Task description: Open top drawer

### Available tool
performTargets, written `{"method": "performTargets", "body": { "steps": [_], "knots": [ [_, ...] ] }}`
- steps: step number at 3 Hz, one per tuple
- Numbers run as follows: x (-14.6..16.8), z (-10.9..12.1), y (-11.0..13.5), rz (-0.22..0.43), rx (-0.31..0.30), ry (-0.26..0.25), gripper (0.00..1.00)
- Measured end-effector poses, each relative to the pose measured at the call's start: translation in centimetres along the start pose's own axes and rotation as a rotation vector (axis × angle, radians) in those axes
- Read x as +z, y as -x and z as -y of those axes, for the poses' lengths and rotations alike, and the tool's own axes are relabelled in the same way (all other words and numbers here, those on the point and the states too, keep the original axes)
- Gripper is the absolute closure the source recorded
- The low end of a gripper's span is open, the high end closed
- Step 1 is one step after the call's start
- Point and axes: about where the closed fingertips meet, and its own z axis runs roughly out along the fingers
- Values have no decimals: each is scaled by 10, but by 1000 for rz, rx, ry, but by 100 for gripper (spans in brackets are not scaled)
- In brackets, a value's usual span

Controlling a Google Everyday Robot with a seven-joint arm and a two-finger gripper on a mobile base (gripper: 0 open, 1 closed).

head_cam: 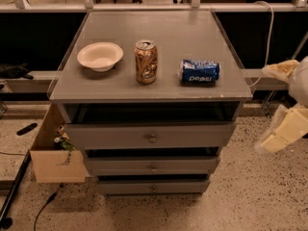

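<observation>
Speckled flooring is spreading out beneath a grey cabinet (149, 88) that is standing in front of a dark railed backdrop. On its flat top, a white bowl (100, 56) is sitting at the left, a gold can (146, 61) is standing upright in the middle, and a blue Pepsi can (199, 71) is lying on its side at the right. The top drawer (110, 136) is sitting just under the cabinet top, its round knob (152, 139) facing forward and a dark gap showing above its front. Two shallower drawers are stacking below it. The gripper (281, 131) is hanging at the far right edge, well apart from the drawer and touching nothing; it is open. Its cream arm (302, 85) is reaching in from the right, angling down toward the floor. A cardboard box (57, 165) is resting against the cabinet's left side.
</observation>
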Motion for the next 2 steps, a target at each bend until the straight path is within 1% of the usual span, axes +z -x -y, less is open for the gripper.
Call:
{"method": "performTargets", "body": {
  "steps": [1,2],
  "knots": [
    [21,1,3,104,18,-24,0],
    [21,1,3,104,18,-24,0]
  ]
}}
